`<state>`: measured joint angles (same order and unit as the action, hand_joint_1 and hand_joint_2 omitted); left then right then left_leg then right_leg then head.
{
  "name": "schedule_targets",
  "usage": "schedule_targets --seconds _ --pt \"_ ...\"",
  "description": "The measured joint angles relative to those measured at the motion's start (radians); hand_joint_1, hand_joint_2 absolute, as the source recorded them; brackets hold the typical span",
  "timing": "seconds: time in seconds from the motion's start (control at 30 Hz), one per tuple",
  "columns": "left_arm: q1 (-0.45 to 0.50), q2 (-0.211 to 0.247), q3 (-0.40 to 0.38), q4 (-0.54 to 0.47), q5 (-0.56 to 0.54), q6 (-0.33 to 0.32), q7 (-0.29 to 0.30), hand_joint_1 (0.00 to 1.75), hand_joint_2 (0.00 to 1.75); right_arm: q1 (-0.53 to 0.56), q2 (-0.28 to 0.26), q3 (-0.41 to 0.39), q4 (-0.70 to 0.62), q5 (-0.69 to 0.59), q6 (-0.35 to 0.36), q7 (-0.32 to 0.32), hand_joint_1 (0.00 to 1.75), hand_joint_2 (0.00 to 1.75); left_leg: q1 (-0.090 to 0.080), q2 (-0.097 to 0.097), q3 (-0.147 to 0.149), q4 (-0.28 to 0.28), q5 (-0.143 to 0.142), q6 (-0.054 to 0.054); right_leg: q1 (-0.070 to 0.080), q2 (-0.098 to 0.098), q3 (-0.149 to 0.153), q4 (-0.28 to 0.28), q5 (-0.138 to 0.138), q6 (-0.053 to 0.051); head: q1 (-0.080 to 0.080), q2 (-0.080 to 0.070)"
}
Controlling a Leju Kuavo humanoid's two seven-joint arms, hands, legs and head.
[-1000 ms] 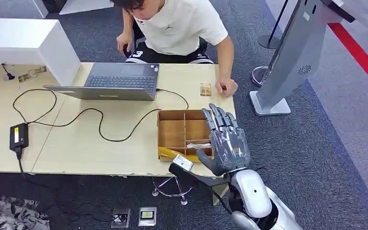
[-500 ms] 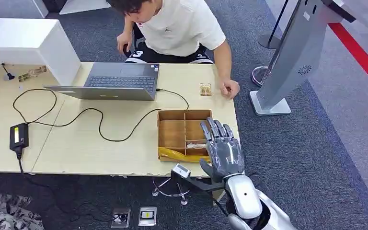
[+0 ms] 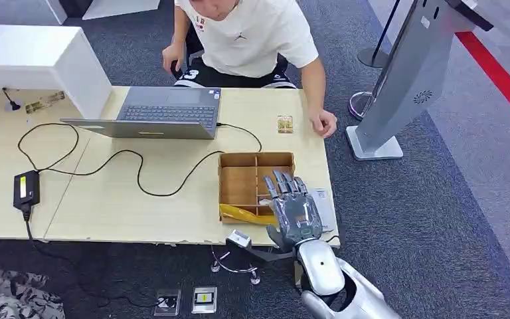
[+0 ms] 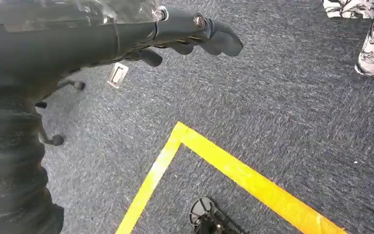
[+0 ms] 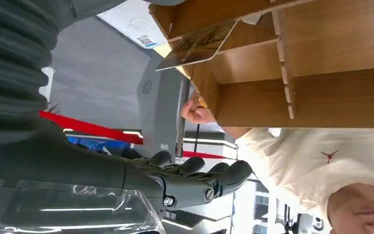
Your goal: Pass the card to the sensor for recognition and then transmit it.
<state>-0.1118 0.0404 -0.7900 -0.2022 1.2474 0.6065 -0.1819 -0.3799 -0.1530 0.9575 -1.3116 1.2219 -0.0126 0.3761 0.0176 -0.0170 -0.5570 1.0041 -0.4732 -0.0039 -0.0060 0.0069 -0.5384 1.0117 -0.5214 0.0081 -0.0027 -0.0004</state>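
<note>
Plywood-brown divided tray [image 3: 239,159] sits near the front right of the pale bench [image 3: 139,206], and the robot's right hand [image 3: 293,211] hovers over its right-hand compartments, fingers spread and straight, holding nothing. From the right wrist camera you can see the card [image 5: 197,46] leaning tilted inside one of the tray's compartments, resting against a divider, with the hand's fingers [image 5: 224,175] apart from it and not touching. There's a yellowish strip [image 3: 244,214] lying along the tray's front edge. The left hand [image 4: 190,36] hangs down over grey carpet with a yellow tape line [image 4: 233,170] on it, fingers loosely extended with nothing in them. A small gold-coloured card lies on the bench behind the tray, just beside the hand [image 3: 324,123] of a person in a white shirt sitting at the far side. An open laptop [image 3: 163,111] is to the left of that, with a black cable [image 3: 106,159] looping across the bench to a power brick [image 3: 26,189]. A grey kiosk stand [image 3: 405,80] leans on the carpet off to the right.
</note>
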Motion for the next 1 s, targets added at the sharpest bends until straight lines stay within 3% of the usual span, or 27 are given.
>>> schedule_targets --seconds 0.57,0.9,1.0 --pt "0.000 0.000 0.000 0.000 -0.018 -0.002 -0.014 0.00 1.75 -0.071 0.056 0.014 0.211 -0.031 -0.060 -0.018 0.05 1.75 0.000 0.000 0.000 0.000 0.000 0.000 0.000 0.000 0.000 0.000 0.000 0.000 0.000 0.000" --pt "0.000 0.000 0.000 0.000 -0.017 -0.002 -0.014 0.00 1.75 -0.094 0.061 0.011 0.264 -0.025 -0.070 -0.002 0.19 1.75 0.000 0.000 0.000 0.000 0.000 0.000 0.000 0.000 0.000 0.000 0.000 0.000 0.000 0.000" --pt "0.000 0.000 0.000 0.000 -0.015 -0.002 -0.014 0.00 1.75 -0.099 0.061 0.003 0.274 -0.022 -0.071 0.003 0.33 1.75 0.000 0.000 0.000 0.000 0.000 0.000 0.000 0.000 0.000 0.000 0.000 0.000 0.000 0.000"
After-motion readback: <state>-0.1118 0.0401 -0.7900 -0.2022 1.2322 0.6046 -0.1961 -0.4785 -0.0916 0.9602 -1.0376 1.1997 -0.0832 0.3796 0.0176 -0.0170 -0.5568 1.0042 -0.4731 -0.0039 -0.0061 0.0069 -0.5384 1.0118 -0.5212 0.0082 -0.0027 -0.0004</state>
